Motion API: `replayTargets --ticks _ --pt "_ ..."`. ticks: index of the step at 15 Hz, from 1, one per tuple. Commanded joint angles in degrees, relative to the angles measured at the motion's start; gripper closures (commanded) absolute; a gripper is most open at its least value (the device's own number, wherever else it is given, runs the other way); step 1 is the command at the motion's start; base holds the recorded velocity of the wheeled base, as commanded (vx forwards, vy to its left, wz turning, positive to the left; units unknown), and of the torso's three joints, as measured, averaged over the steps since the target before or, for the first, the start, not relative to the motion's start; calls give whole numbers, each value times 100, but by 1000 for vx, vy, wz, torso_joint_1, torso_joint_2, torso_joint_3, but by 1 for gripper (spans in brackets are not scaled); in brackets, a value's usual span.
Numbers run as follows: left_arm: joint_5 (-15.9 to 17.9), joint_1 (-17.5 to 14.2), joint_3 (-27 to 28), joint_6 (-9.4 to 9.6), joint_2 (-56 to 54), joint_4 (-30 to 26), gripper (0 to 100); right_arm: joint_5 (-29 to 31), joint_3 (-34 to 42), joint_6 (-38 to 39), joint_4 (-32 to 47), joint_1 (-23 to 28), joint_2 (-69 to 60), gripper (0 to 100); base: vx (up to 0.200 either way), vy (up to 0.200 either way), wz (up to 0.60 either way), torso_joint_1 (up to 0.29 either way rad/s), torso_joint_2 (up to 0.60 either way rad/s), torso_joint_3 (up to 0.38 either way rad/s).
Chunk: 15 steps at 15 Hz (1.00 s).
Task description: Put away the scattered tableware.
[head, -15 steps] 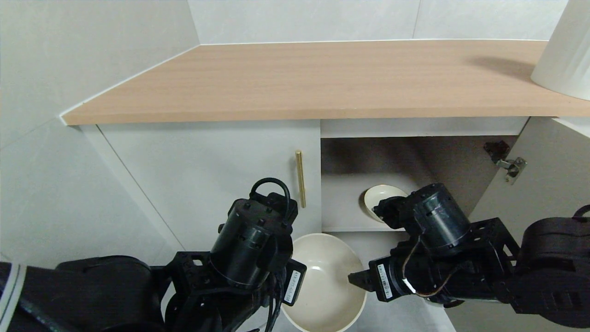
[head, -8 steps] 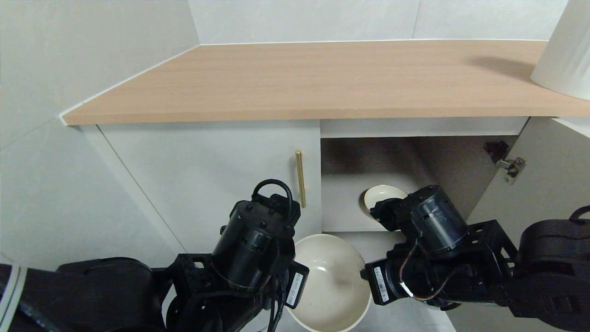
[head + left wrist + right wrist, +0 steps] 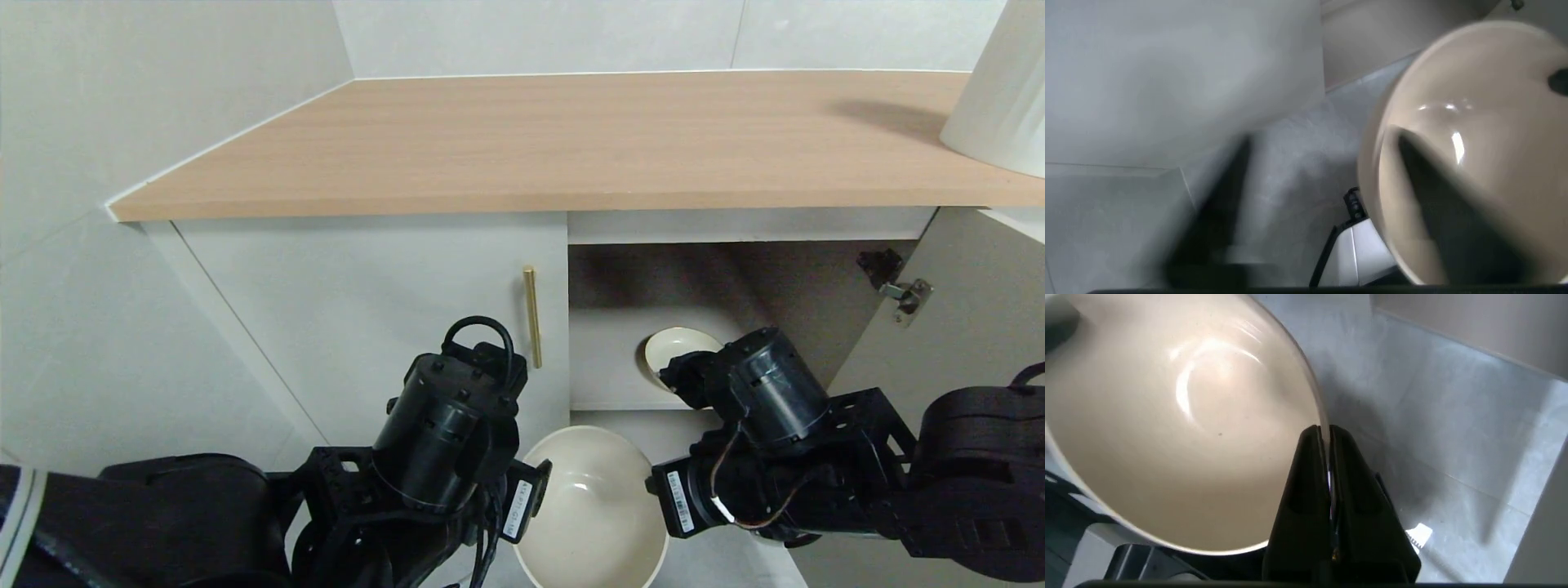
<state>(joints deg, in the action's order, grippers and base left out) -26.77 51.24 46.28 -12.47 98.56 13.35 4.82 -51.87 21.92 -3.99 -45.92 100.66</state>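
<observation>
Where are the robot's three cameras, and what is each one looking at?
Head view: on the robot's head, facing forward and down at the cabinet; left arm and right arm show, the big bowl between them.
Left wrist view: on the left wrist, facing along the left gripper, open astride the bowl's rim.
Right wrist view: on the right wrist, facing along the right gripper, shut on that rim.
Shared: all three see the big bowl.
</observation>
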Motion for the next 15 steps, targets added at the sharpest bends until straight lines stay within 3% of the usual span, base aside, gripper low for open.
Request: replayTargets --ticks 1,4,7,9,15 --pt "5 0 4 -10 5 10 0 -7 -7 5 -23 -4 15 100 0 0 0 0 0 0" --pt "5 -8 4 -10 -12 10 0 274 19 260 -384 171 130 100 0 0 0 0 0 0" --pt "5 -8 4 -10 -74 10 0 1408 248 375 -1834 602 560 100 0 0 0 0 0 0" --pt "5 -17 4 -10 -83 10 0 1505 362 357 -2721 980 912 100 0 0 0 0 0 0" --pt "5 -17 -5 -10 -74 1 0 1522 -78 533 -2862 1999 1184 100 0 0 0 0 0 0"
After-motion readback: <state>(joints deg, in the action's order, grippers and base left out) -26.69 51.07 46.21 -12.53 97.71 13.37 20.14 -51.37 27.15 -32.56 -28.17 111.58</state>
